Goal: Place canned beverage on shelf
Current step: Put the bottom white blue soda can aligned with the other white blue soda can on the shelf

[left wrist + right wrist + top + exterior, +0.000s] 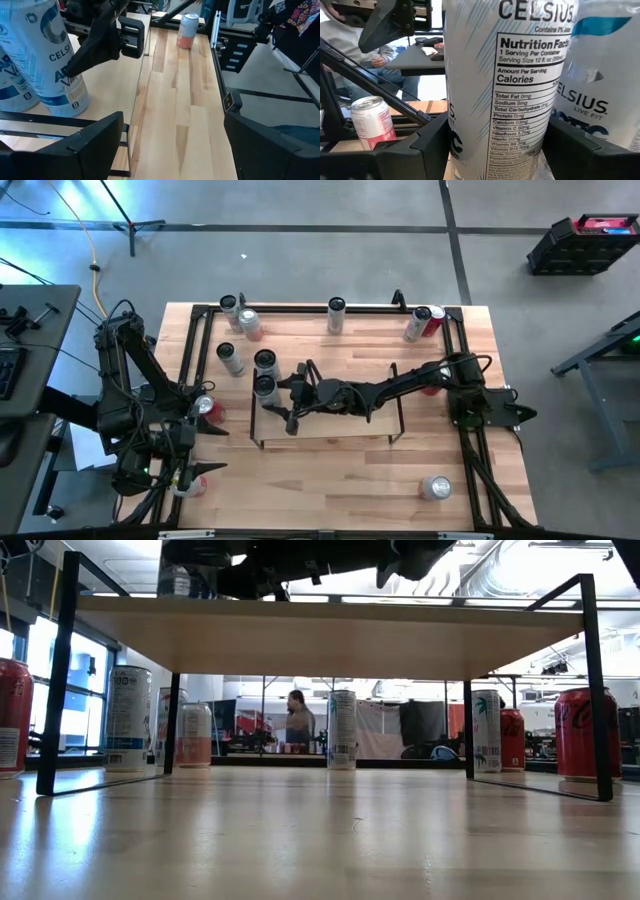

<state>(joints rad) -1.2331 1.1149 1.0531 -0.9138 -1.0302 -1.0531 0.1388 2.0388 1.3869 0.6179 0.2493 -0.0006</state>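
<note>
White Celsius can (pixel 495 90) upright on shelf (pixel 330 425), clasped between right gripper (pixel 272 392) fingers.

The robot has 2 dark, matte black arms, each built of slim jointed links with blocky housings. The right arm (pixel 400 388) carries black cables looped along its links and ends in a boxy wrist. The left arm (pixel 130 370) shows tangled black wiring. The left gripper (pixel 170 145) has 2 broad, angular black fingers (pixel 75 150) with flat faces.
</note>
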